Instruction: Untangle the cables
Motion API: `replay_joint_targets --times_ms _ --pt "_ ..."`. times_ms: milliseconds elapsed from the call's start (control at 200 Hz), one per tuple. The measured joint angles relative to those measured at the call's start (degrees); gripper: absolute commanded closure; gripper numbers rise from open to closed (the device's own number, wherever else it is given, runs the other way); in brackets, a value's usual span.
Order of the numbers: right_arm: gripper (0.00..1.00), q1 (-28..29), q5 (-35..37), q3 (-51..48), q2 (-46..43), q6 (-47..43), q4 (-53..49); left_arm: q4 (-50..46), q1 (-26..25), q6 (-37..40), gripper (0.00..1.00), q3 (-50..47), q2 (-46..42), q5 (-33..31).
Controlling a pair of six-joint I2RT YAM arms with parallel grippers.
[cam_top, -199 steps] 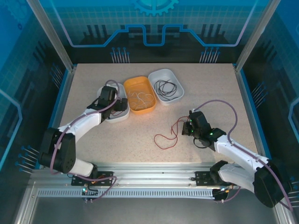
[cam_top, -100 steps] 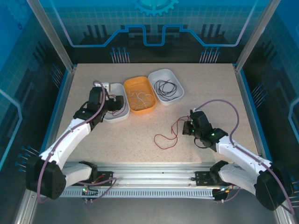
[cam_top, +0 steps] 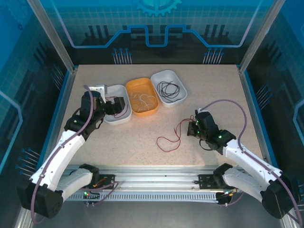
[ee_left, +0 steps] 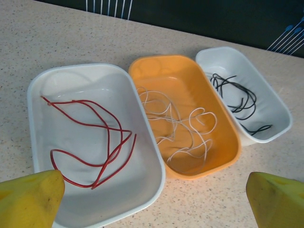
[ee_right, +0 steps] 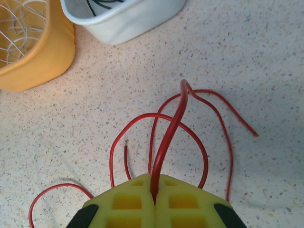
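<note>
The loose red cable (ee_right: 167, 135) is pinched between the right jaws, which are closed tight on one strand. From the grip that strand rises ahead of the jaws, bends over at its top, and falls away to their right. The other loops lie flat on the speckled bench (ee_right: 247, 57), spread ahead of the jaws and curling off to their left. In the top view this cable (cam_top: 167, 141) trails from the right jaws toward the middle of the bench (cam_top: 213, 85).

The second red cable (ee_left: 108, 142) lies in loose loops inside the white tray (ee_left: 33, 95), just ahead of the left jaws and toward their left finger. Those jaws are wide open and grip nothing, hanging above the tray's near end. Beside it, straight ahead of the open jaws, the orange tray (ee_left: 152, 66) holds the white cable (ee_left: 197, 110) in a loose tangle. Farther ahead and to the right, the second white tray (ee_left: 280, 111) holds the black cable (ee_left: 247, 102), bunched along its length.

The three trays sit side by side, their long walls touching or nearly so. Seen from the right jaws, the orange tray (ee_right: 42, 57) and the second white tray (ee_right: 128, 21) lie ahead and to the left.
</note>
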Motion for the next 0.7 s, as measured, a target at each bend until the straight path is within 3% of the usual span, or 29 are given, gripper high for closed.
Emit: replay_joint_targets --times_ms 700 --pt "1.00 6.29 4.11 16.35 -1.86 -4.96 -10.71 -1.84 0.00 -2.32 0.01 -2.03 -9.07 1.07"
